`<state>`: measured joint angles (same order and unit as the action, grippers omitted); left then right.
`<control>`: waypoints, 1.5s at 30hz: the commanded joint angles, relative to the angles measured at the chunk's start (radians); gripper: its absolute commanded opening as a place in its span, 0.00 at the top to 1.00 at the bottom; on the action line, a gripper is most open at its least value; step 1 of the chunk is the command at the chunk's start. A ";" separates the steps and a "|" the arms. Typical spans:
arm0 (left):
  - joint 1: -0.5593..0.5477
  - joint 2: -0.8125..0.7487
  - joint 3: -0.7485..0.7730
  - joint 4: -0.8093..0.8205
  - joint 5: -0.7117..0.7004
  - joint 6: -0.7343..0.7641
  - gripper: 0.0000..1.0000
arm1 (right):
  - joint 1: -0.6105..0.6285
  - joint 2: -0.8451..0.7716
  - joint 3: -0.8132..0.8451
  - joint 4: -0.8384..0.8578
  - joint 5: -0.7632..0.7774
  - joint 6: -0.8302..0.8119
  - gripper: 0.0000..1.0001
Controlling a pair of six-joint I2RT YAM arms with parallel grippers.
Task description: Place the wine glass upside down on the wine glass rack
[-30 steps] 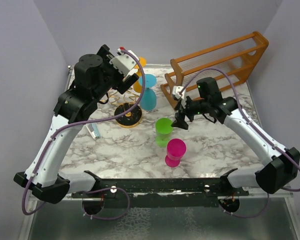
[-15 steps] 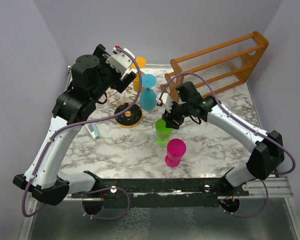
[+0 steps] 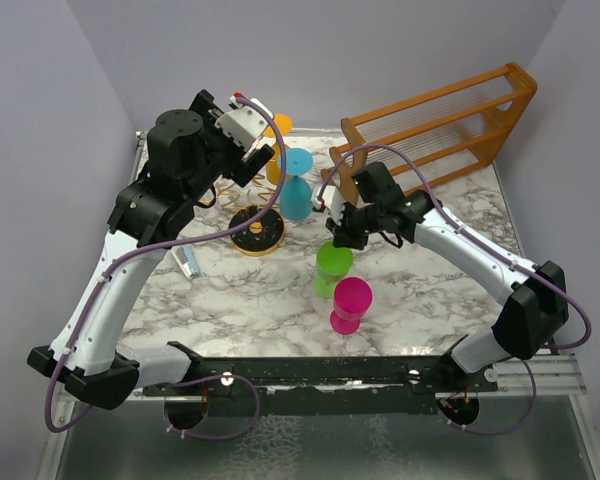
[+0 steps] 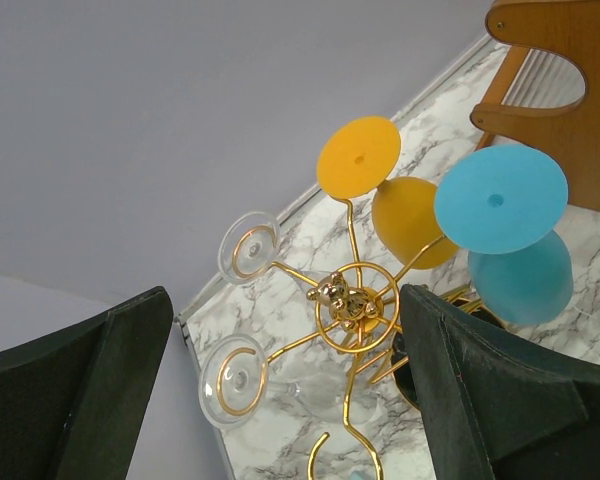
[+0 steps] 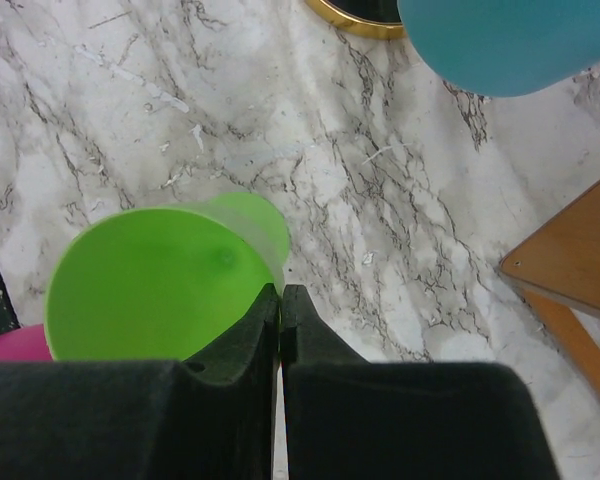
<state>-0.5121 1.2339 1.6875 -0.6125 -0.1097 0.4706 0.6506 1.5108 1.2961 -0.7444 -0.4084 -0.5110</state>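
The right gripper [image 5: 280,300] has its two black fingers pressed flat together, with only a thin seam between them and nothing seen in it. Their tips sit at the edge of the green wine glass [image 5: 160,290], over the rim of its open bowl; whether they touch it cannot be told. This glass is bright lime green and stands near the middle of the marbled table [image 3: 430,290], open bowl uppermost and the foot below. It is well apart from the wine glass rack [image 4: 345,305]. A pink wine glass [image 3: 351,300] stands just beside it on the near side. The right arm leaves its base at the near right corner, bends at an elbow by the table's right edge and reaches inward, wrist turned down over the green glass.

The left gripper [image 4: 285,300] is spread wide and holds nothing; the rack shows between its fingers. It hangs above the rack on an arm that rises steeply from the near left corner, elbow high.

The rack is thin gold wire: a central post, looped arms fanning out, and a round dark base [image 3: 256,234] with a gold rim. An orange wine glass [image 4: 358,157], a blue wine glass [image 4: 500,198] and two clear wine glasses [image 4: 248,248] hang from it foot-up. A wooden slatted rack [image 3: 440,115] stands at the far right of the table
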 commanded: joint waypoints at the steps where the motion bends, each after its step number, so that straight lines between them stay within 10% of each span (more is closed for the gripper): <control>1: 0.003 0.006 -0.014 0.031 -0.015 0.005 0.01 | 0.007 -0.065 0.033 0.046 0.043 -0.010 0.99; 17: 0.003 0.019 0.000 0.042 0.062 -0.091 0.01 | -0.141 -0.373 -0.007 0.132 0.125 0.036 0.99; 28: 0.003 0.077 0.068 0.026 0.445 -0.304 0.07 | -0.247 -0.490 0.191 0.097 0.025 0.087 0.99; 45: 0.105 0.108 -0.109 0.394 0.921 -0.998 0.16 | -0.247 -0.414 0.403 0.150 -0.193 0.178 0.99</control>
<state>-0.4362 1.3506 1.6352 -0.3832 0.6224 -0.2825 0.4057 1.0721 1.6768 -0.6193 -0.5110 -0.3840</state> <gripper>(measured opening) 0.843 0.018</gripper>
